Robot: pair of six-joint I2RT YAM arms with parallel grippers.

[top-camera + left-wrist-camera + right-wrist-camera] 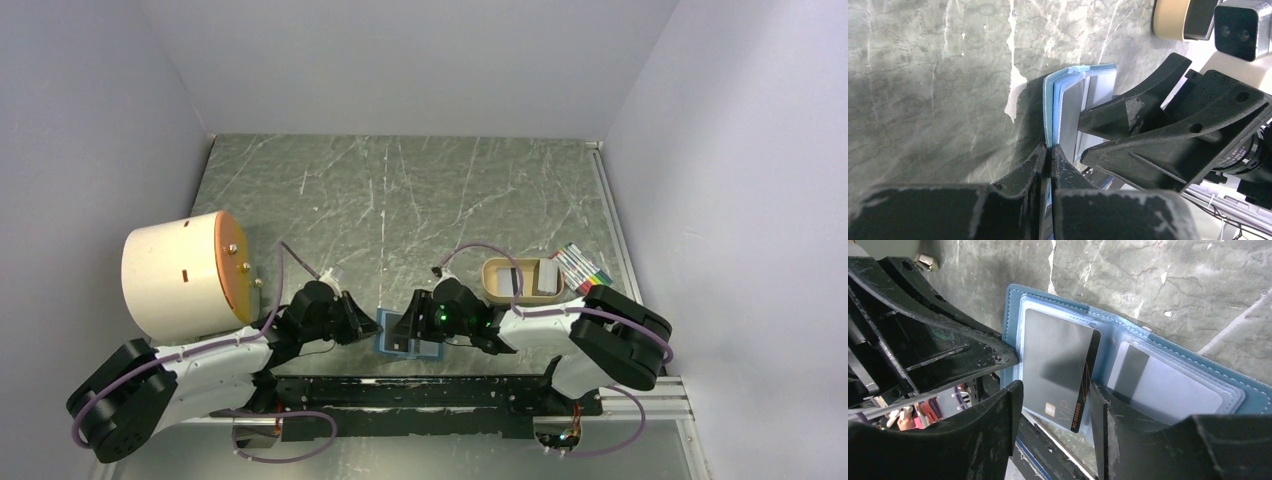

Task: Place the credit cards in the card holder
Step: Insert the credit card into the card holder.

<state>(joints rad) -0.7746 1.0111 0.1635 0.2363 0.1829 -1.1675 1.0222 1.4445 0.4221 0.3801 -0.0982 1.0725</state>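
Between the fingertips of the left gripper (1049,152), shut tight, sits the near left edge of the card holder (1068,95), pinched through its blue cover and the clear sleeves. The wallet is open between the two grippers, its left side held tilted up off the table. Its long axis runs across from one gripper to the other, and the fold runs away from them.

It looks light and floppy: soft cover, limp plastic pockets, and a smooth stone-patterned surface under it that it would probably slide on. An edge pinch like the left one seems the right hold, since it anchors the wallet without covering a pocket mouth.

Directly ahead of the right gripper (1055,390), a dark card (1058,355) lies in the left sleeve. Its long axis points away from the fingers, and its chip and printed number sit at the end nearest them. The jaws stand parted on either side of that near end and appear to straddle it rather than squeeze it.

The card should be stiff, thin and slick. It is best taken by its two long edges close to the near short end, so the far end stays free to feed into the pocket.

To the right of those fingers, a pale card with a dark stripe (1173,390) sits in the neighbouring sleeve, angled the same way.

Well off to the right gripper's right, a tan tray (490,268) holds more cards (543,277).
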